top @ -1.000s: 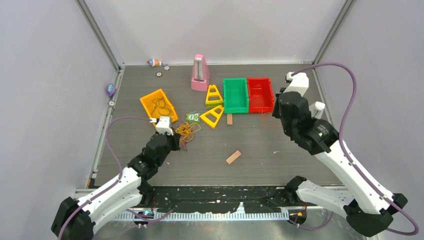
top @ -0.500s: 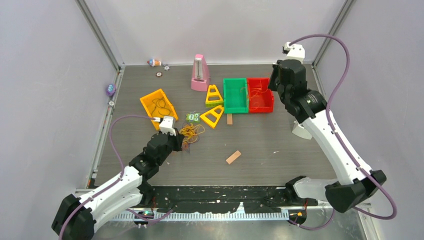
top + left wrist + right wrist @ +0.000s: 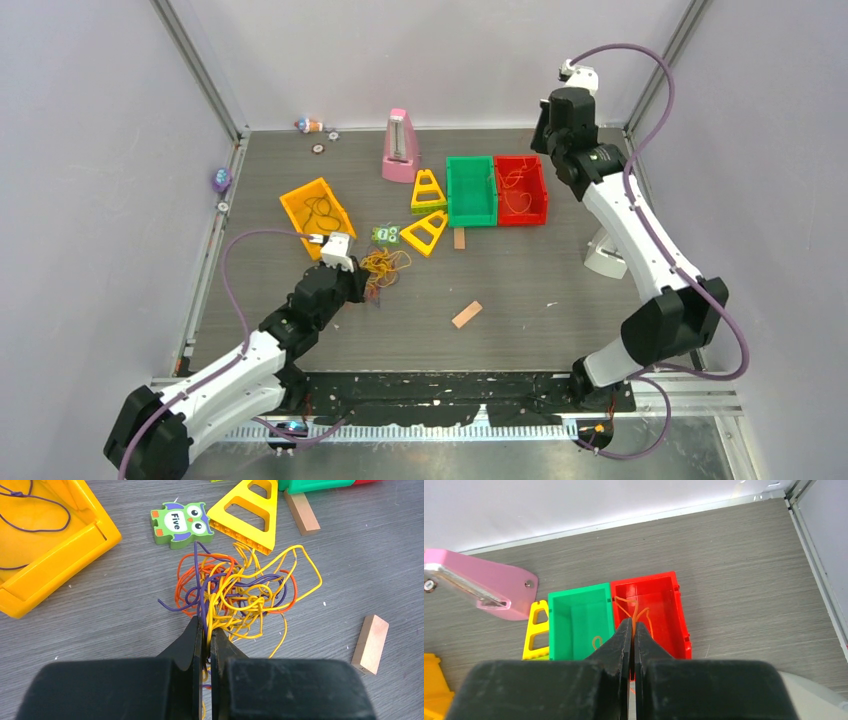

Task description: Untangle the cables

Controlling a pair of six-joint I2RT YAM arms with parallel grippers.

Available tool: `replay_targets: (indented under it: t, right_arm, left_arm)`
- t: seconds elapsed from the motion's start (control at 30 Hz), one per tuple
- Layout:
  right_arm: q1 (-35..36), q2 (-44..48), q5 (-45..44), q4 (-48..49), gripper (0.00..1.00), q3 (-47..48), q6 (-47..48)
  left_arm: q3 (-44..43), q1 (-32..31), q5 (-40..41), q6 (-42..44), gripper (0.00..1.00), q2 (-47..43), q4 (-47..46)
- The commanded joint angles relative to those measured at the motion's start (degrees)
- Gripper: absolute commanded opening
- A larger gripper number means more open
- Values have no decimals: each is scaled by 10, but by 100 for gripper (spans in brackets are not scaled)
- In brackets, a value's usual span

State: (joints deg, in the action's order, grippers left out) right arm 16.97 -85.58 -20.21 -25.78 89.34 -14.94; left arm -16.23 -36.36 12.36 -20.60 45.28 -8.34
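Where places are told, landmark: green bin, standing toward the far side of the grey bench.
left hand: well nearer than the green bin and to its left; fingers pinched almost together on yellow and purple strands at the near edge of the tangle of cables.
tangle of cables: yellow, orange and purple loops heaped on the bench, nearer than the green bin and to its left.
near wood block: lies flat, well nearer than the green bin, apart from the heap.
owl tile: green, marked "Five", left of the green bin.
flat yellow triangle: nearer than the green bin's left corner; a few loops reach its near edge.
second wood block: just at the green bin's near wall.
yellow bin: well left of the green bin; a purple cable lies inside.
upright yellow triangle: just beside the green bin's left wall.
small orange loop: on the green bin's floor.
red bin: against the green bin's right wall.
right hand: high above the red bin, right of the green bin; fingers closed on an orange cable that hangs down into the red bin.
pink metronome: beyond the green bin, to its left.
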Motion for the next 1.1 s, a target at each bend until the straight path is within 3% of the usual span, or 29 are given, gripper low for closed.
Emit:
replay_targets:
  t: [0.0,0.43,1.07]
  right_arm:
    - [-12,-28,13,38,5,18,-2]
    - [-45,-90,9,69,5,-3,1]
    - [-53,-43,46,37,5,64,20]
  left_arm:
    - [-5,0,-3,6,0,2,-39]
    - [-8,1,-7,8,0,11,-41]
    - [-9,0,-11,7,0,13,-41]
